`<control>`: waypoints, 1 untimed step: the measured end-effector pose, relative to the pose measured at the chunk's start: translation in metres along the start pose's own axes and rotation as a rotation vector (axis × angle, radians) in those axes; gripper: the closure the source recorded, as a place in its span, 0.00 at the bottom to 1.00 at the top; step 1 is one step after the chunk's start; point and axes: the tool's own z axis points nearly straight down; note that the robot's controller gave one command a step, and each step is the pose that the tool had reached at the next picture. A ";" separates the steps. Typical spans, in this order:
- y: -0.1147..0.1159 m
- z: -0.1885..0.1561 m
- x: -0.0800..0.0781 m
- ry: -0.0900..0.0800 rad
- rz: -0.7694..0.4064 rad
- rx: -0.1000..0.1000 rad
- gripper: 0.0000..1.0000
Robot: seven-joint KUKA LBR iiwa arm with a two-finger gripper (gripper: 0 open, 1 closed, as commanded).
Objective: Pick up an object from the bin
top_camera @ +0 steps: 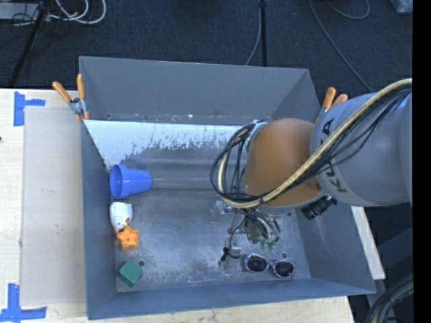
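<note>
Bin: grey metal bin [188,93], open top, sloped walls, scuffed pale floor; every place below is read off this bin.
Arm: grey robot arm [377,153] comes in over the bin's right wall, with black and yellow cables [227,167] looped along it.
Wrist: rounded orange cover [277,161] hangs over the right half of the bin floor.
Cup: blue plastic cup [129,180] lies on its side against the bin's left wall, about halfway along it, mouth turned to that wall.
Sunglasses: dark two-lens sunglasses [269,266] lie flat on the bin floor near the front right corner, close to the front wall.
Gripper: gripper [248,239] hangs below the orange cover, over the bin floor just behind and left of the sunglasses; wiring clutters it, so I cannot tell whether it is apart or together. Nothing seen clamped in it.
White thing: small white rounded toy [120,214] by the left wall, in front of the cup.
Star: small orange star-shaped piece [128,237] touching the white toy's front side.
Block: small green block [128,272] in the bin's front left corner.
</note>
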 end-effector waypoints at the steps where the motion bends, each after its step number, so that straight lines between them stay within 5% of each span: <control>1: -0.025 -0.031 -0.037 0.008 -0.041 0.000 0.00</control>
